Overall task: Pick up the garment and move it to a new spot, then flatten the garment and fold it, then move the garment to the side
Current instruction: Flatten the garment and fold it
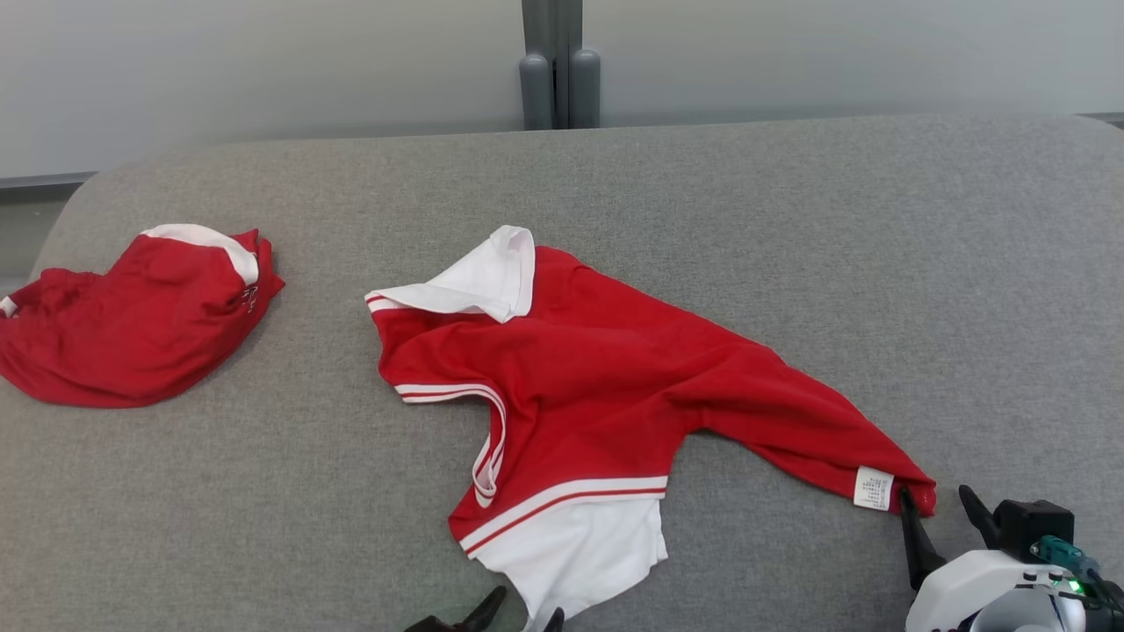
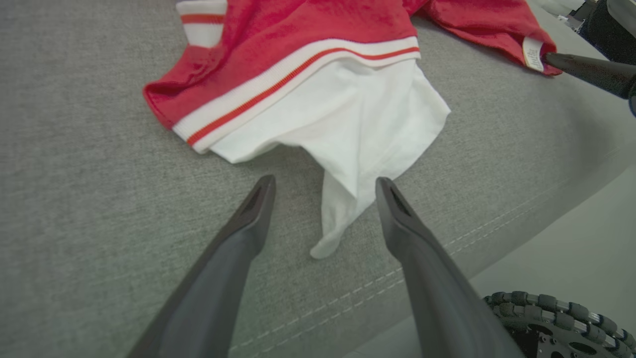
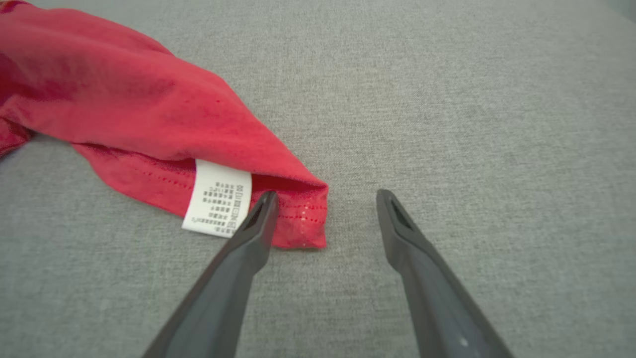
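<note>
Left claw (image 2: 323, 181) stands wide open, empty, tapered dark fingers (image 2: 258, 199) straddling the limp white tail of the red knit garment (image 1: 597, 377), rumpled at frame centre on the grey woven counter (image 1: 790, 219). Right claw (image 3: 323, 196), equally spread, empty, one finger at the labelled red corner.

care label (image 3: 217, 205) on red garment (image 1: 597, 369), print too small to read

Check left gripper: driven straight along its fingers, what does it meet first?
The white flap of the red-and-white shirt. Its tip lies between the open fingers of the left gripper, so cloth probably comes first. How high the fingers are above the grey fabric surface is unclear.
</note>
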